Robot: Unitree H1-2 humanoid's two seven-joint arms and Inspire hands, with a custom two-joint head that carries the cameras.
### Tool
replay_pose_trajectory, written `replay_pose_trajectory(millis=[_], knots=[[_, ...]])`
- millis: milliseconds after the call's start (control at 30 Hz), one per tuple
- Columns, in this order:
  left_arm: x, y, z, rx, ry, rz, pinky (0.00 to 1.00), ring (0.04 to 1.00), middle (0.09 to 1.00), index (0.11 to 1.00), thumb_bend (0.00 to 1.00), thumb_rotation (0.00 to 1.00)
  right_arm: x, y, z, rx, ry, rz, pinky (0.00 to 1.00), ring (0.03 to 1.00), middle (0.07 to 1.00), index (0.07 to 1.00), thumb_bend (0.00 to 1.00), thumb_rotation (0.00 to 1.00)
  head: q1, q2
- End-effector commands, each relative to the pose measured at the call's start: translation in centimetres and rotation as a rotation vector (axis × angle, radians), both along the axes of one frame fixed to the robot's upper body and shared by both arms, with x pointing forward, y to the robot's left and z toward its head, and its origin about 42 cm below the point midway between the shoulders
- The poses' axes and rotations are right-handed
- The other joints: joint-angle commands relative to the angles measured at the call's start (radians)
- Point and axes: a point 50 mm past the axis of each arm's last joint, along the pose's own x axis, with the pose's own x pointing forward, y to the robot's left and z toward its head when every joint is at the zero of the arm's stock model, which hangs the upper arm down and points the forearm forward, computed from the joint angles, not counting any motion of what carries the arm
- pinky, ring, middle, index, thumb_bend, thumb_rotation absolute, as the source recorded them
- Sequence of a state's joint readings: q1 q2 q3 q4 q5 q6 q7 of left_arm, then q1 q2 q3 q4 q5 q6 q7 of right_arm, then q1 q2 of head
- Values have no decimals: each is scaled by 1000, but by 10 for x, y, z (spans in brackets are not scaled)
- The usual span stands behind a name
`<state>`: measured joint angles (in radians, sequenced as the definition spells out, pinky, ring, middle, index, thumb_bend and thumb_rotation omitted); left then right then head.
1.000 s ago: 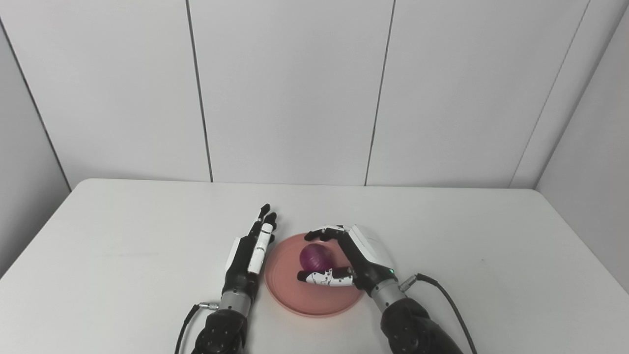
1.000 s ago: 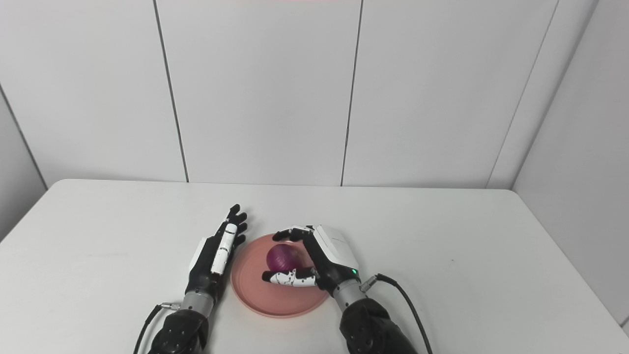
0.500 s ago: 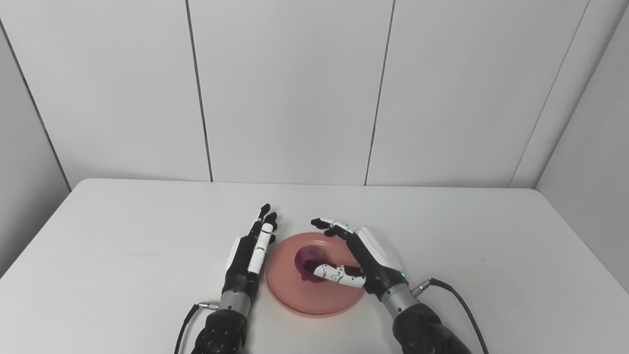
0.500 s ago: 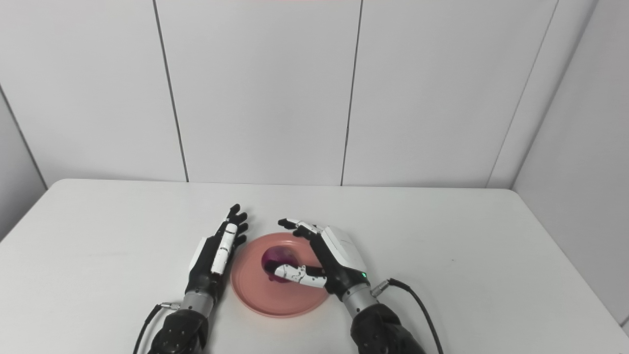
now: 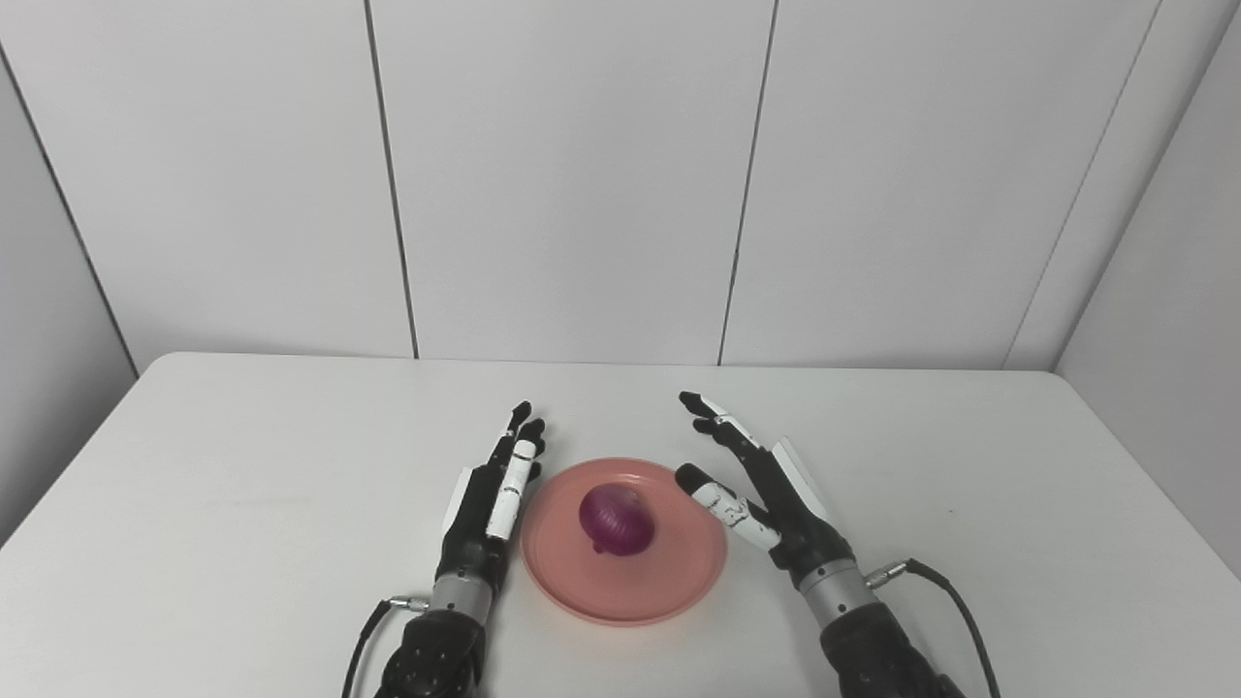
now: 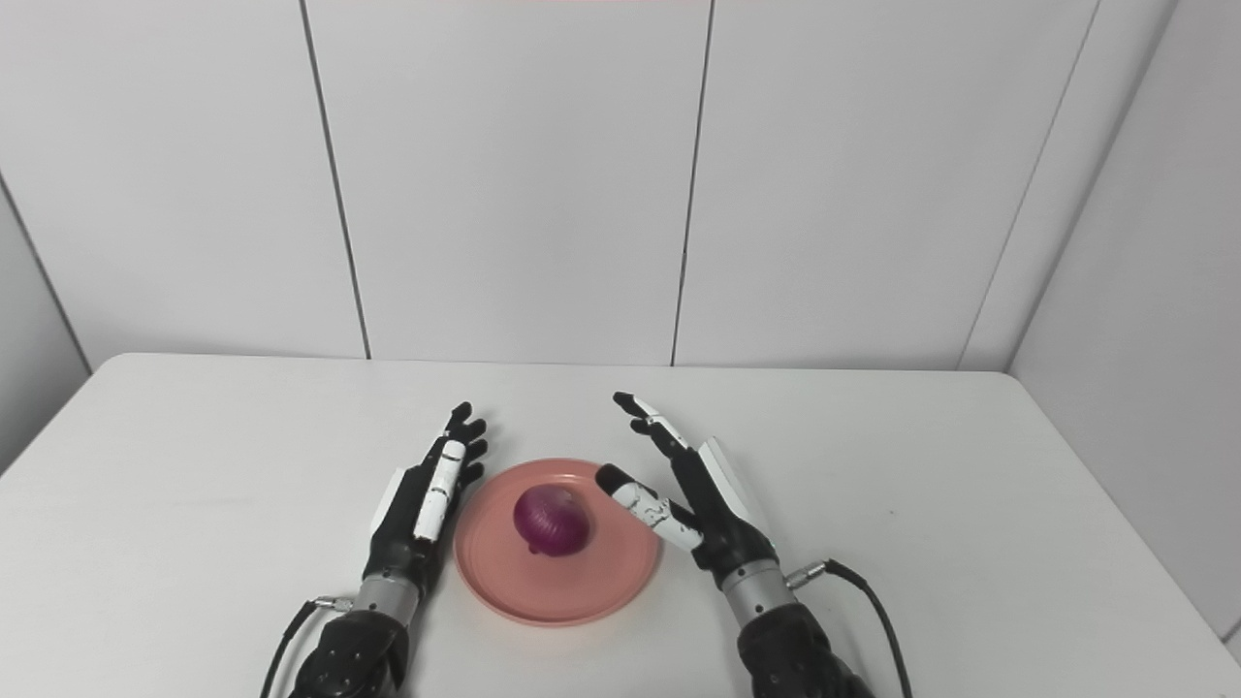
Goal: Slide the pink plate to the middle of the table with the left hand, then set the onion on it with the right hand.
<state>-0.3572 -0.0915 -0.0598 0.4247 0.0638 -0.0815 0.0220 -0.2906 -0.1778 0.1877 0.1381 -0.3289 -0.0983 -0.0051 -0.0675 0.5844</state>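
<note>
Onion [image 5: 616, 519] first: you have a red-purple onion resting on the pink plate [image 5: 679, 582], a little toward the plate's left and far side, with nothing touching it. That round plate lies flat on the white table [image 5: 242, 504], near the middle of its width and toward the near edge. Your left hand [image 5: 490, 499] lies just beside the plate's left rim, fingers [image 5: 517, 456] straight, held together and pointing away from you, holding nothing; whether it touches the rim cannot be told. Your right hand [image 5: 766, 504] is to the right of the plate, raised above the table, fingers spread wide and stretched toward the far wall, empty. Its thumb [image 5: 713, 494] reaches over the plate's right rim toward the onion but stays apart from it. A black cable [image 5: 945, 591] runs from your right wrist toward the bottom edge, and another black cable [image 5: 364, 635] loops from your left wrist. Behind the table stand plain white wall panels [image 5: 572, 174].
</note>
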Motion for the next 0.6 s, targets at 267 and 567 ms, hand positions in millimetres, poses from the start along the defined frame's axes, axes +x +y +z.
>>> replay_pose_trajectory(millis=[267,567], knots=[[-1,21,-5,9,-11,19,939,936,946,945,536,1000,13,-4,6,179,70,-40,949,947,960,964,737,1000,-3,1],[-1,27,-7,0,-14,18,949,943,952,950,552,1000,16,5,-4,379,189,-36,1000,999,989,970,762,1000,-3,-3]])
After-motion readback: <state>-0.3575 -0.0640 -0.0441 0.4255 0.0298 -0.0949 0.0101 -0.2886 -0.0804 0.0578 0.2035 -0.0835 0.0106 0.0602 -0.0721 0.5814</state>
